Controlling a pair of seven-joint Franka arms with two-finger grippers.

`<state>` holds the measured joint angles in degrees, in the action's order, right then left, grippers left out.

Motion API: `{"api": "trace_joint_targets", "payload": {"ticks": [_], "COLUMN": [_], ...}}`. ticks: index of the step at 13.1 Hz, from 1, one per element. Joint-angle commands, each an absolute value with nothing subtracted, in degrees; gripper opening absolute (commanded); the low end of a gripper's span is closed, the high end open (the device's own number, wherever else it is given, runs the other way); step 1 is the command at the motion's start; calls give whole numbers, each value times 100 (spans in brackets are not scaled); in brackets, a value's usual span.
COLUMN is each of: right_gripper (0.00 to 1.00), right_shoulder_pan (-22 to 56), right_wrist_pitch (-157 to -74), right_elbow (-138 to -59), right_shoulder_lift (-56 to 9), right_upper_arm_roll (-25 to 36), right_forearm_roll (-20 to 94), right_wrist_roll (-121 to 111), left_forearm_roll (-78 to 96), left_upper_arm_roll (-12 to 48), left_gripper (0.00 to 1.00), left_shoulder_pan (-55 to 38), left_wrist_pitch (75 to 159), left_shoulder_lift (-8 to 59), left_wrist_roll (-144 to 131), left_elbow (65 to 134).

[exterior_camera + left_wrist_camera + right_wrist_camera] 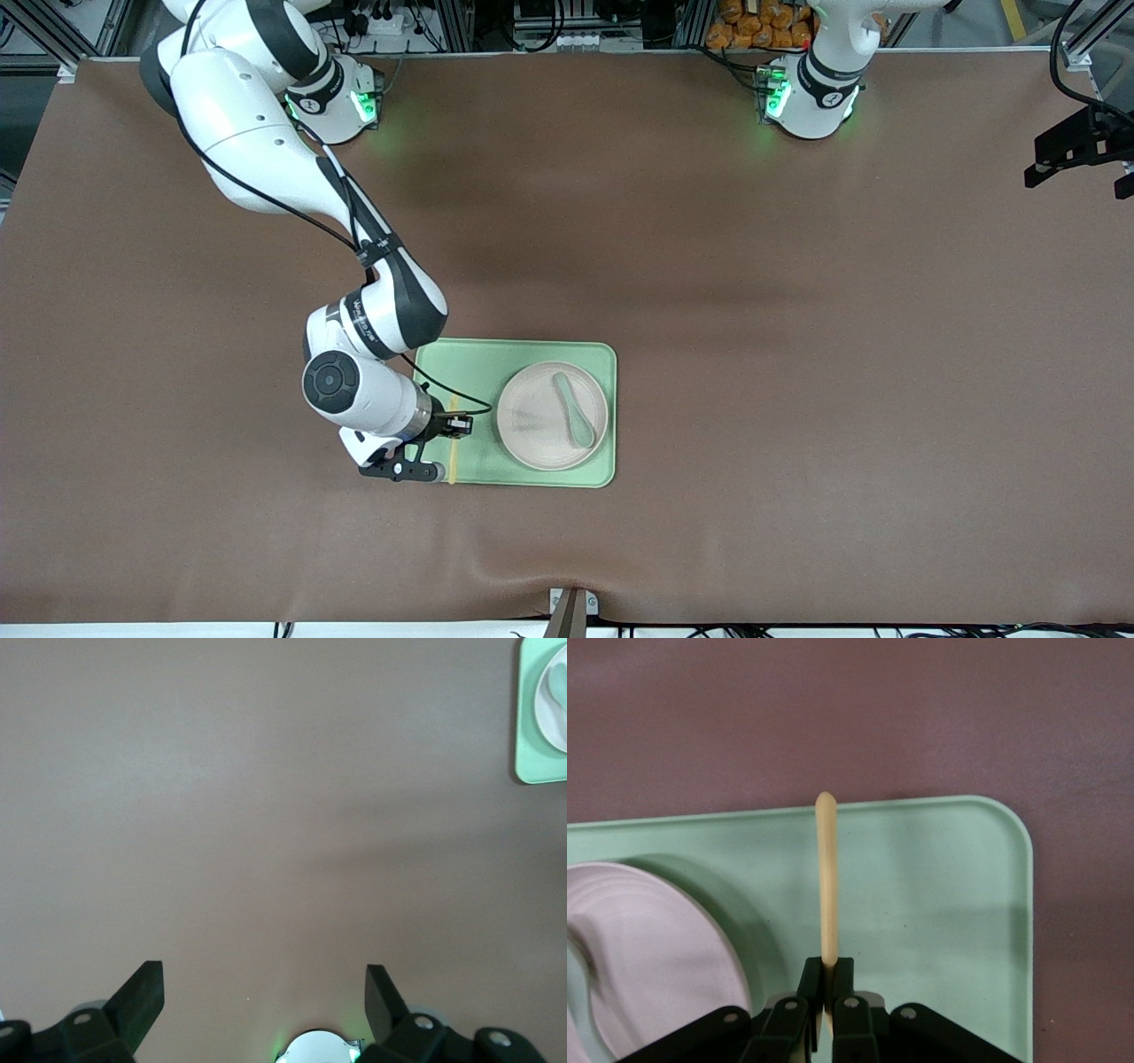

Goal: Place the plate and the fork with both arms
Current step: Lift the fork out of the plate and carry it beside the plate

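right end effector [453, 426] pinching fork [827, 886] over tray [461, 359], beside plate | plate [536, 425] on tray, spoon [574, 408] in it | left end effector [264, 992] spread above bare desk [266, 815], arm waits

Tray [469, 359]: on the table [797, 354], near the middle, closer to the right arm's end. Plate [532, 425]: in the tray, at its end toward the left arm. Spoon [574, 412]: lying on the plate. Fork [452, 461]: over the tray's end toward the right arm, beside the plate and apart from it, clamped between the fingers of the right gripper [827, 992]. Left gripper [264, 1001]: waiting over bare table near its own base, well apart from the tray, fingers spread.
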<state>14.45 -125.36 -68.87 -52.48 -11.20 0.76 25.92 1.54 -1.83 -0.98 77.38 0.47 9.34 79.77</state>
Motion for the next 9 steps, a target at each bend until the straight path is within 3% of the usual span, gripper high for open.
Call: {"api": "trace_joint_targets", "payload": {"ticks": [1, 6, 7, 8, 9], "right_gripper": [0, 0, 6, 27, 65], "right_shoulder_pan": [1327, 1336, 1336, 1327, 1318], "right_wrist_pitch": [-12656, -12902, -12946, -12964, -12946], "right_elbow": [-7294, -7795, -7805, -7805, -7805], "right_shoulder_lift": [-5054, -4949, -4948, -4966, -4966], "right_upper_arm_roll": [-1309, -1310, -1310, -1310, -1310], "right_forearm_roll": [-79, -220, -220, -220, -220], "right_wrist_roll": [2540, 2531, 2531, 2531, 2531], "left_forearm_roll": [255, 184, 185, 185, 185], "left_upper_arm_roll": [-185, -70, -70, -62, -53], "left_gripper": [100, 100, 100, 100, 100], "left_shoulder_pan": [-79, -158, -167, -150, -158], "left_wrist_pitch": [7988, 8340, 8445, 8472, 8534], "left_shoulder_lift": [79, 352, 317, 308, 308], "left_wrist_roll": [1037, 730, 729, 729, 729], "left_elbow": [8024, 8182, 8261, 8270, 8279]}}
